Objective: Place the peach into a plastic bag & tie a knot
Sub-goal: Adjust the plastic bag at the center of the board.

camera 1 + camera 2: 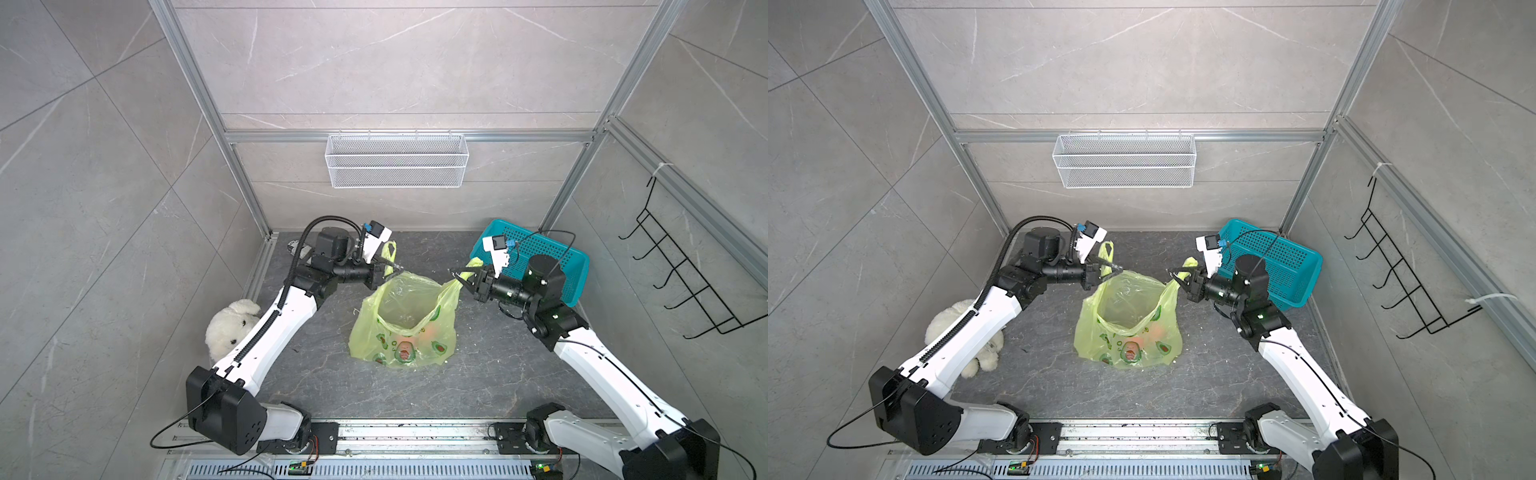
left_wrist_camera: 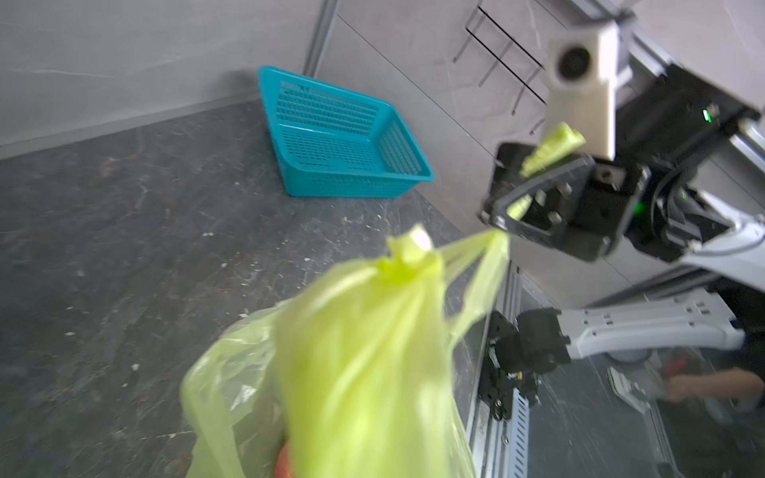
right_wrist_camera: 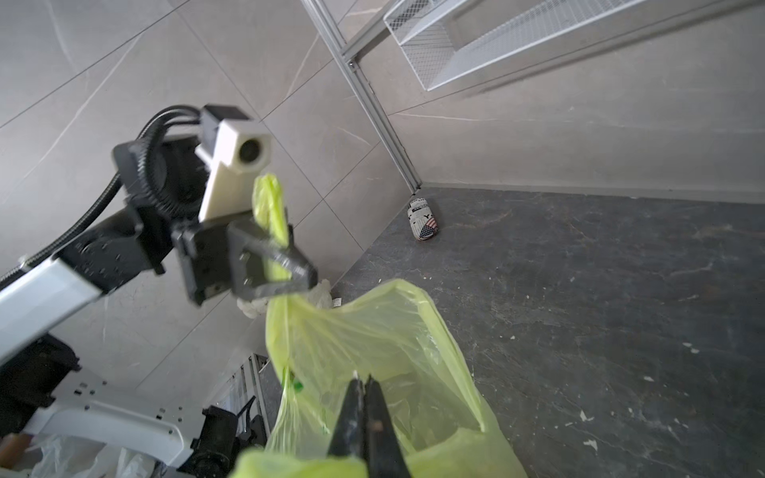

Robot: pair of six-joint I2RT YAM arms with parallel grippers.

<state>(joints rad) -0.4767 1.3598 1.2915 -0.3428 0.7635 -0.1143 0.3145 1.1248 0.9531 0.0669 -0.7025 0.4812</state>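
The yellow-green plastic bag (image 1: 368,332) (image 1: 1090,336) stands on the dark floor with its mouth stretched open between my two grippers. The peach (image 1: 432,332) (image 1: 1158,331) shows as an orange-pink blur through the bag's front wall. My left gripper (image 1: 398,268) (image 3: 304,281) is shut on the bag's left handle, whose loop (image 1: 388,251) sticks up behind the fingers. My right gripper (image 1: 454,274) (image 3: 364,383) is shut on the right handle (image 1: 473,264). In the left wrist view the bag (image 2: 364,351) hides my own jaws. No knot shows in any view.
A teal perforated basket (image 1: 544,257) (image 2: 339,136) leans at the back right, behind my right wrist. A white plush toy (image 1: 230,324) lies by my left arm. A white wire basket (image 1: 397,160) hangs on the back wall, a black hook rack (image 1: 681,282) on the right wall.
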